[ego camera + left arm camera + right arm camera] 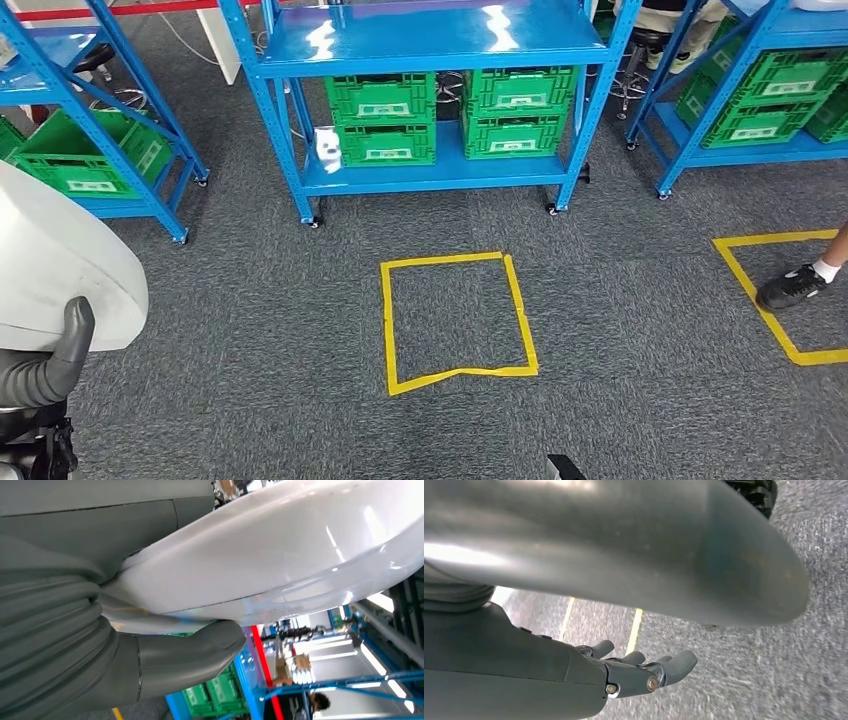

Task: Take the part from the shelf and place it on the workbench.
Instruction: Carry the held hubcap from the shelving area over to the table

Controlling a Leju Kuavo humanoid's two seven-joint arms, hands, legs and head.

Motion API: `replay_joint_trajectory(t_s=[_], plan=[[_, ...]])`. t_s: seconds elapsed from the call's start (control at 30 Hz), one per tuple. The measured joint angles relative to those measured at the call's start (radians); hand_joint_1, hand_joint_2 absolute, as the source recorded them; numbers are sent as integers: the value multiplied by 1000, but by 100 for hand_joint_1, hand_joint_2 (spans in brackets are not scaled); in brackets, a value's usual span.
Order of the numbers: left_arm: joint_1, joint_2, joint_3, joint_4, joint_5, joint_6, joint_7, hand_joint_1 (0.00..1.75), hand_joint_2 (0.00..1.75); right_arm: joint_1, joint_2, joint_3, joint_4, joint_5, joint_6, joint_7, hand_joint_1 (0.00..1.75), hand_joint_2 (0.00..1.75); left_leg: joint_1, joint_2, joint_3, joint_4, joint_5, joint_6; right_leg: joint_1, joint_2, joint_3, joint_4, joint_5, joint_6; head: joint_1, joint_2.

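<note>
A large smooth white part (58, 262) fills the left edge of the head view, held up by my left hand (45, 372), whose grey thumb hooks against its lower rim. In the left wrist view the same white part (280, 550) lies across the palm with the thumb (200, 652) pressed under it. My right hand (634, 672) hangs above the grey carpet with its fingers apart and nothing in it. A blue shelf (440, 172) stands straight ahead.
Green crates (383, 120) sit on the blue shelf's lower board beside a small white object (328, 148). More blue shelves with crates stand left (90, 150) and right (760, 110). A yellow tape square (455, 320) marks the carpet. A person's shoe (795, 286) is at the right edge.
</note>
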Motion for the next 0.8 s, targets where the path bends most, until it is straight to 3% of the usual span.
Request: replay_joint_trajectory(t_s=[0.03,0.1,0.17,0.23,0.27,0.3,0.33,0.37,0.4,0.47,0.53,0.6,0.63,0.7,0.73,0.8], plan=[[4,1,3,-4,0,2,-2,175,175,0,-1,1,0,5,1,-1,0,0,-4,2,2,-10,-1,7,2,-9,1,0,0,5,0,0],[19,4,8,-11,0,6,-6,175,175,-1,-5,3,0,16,7,-2,0,0,-1,-21,-3,-13,5,18,2,-18,3,2,-3,18,1,0],[35,6,14,-22,0,12,-12,175,175,-2,-8,6,0,25,15,-8,0,0,5,-39,-4,-18,12,31,-1,22,-10,40,-34,31,2,0],[55,8,18,-34,0,17,-20,175,175,0,-10,12,0,35,19,-12,0,0,7,-57,-7,-18,17,39,-3,74,-62,160,-103,38,4,0],[66,8,20,-38,0,18,-22,175,175,2,-12,16,0,41,19,-11,0,0,7,-68,-11,-16,19,41,-4,83,-95,233,-135,38,5,0],[79,7,21,-43,0,18,-24,175,175,4,-14,20,0,47,19,-11,0,0,7,-80,-15,-13,19,42,-4,86,-120,286,-151,39,6,0],[91,7,22,-49,0,19,-26,175,175,5,-15,23,0,53,19,-11,0,0,7,-93,-18,-9,19,41,-5,87,-128,303,-147,39,6,0],[102,7,24,-54,-1,22,-26,175,175,5,-17,26,0,58,19,-12,0,0,8,-106,-20,-5,19,40,-6,90,-115,276,-123,38,6,0],[112,7,27,-60,-4,26,-26,175,175,5,-18,29,0,63,18,-16,0,0,9,-119,-22,0,18,38,-8,98,-84,214,-86,38,6,0],[132,6,34,-77,-11,37,-26,175,175,3,-20,37,0,71,18,-29,0,0,9,-144,-30,12,15,28,-14,143,-20,81,-37,35,6,0],[151,6,44,-98,-15,45,-28,175,175,3,-21,46,0,76,19,-42,0,0,9,-164,-40,18,17,13,-15,166,2,32,-32,26,6,0],[179,6,61,-122,-14,49,-33,175,175,3,-21,51,0,80,20,-47,0,0,12,-180,-47,15,23,-2,-12,144,1,27,-28,10,6,0],[193,5,70,-135,-12,50,-35,175,175,2,-21,52,0,82,20,-46,0,0,12,-170,-51,19,20,-7,-12,133,2,24,-24,2,5,0],[209,4,87,-154,-9,51,-36,175,175,1,-21,53,0,86,18,-38,0,0,11,-120,-79,77,-18,-17,-13,107,3,17,-19,-11,-1,0],[213,3,91,-160,-8,51,-36,175,175,3,-21,54,0,87,17,-33,0,0,10,-91,-106,136,-52,-21,-12,93,3,17,-19,-14,-4,0],[222,1,94,-165,-12,51,-33,175,175,6,-21,55,0,87,16,-28,0,0,13,-69,-162,265,-112,-27,-9,64,0,18,-20,-17,-6,0]])
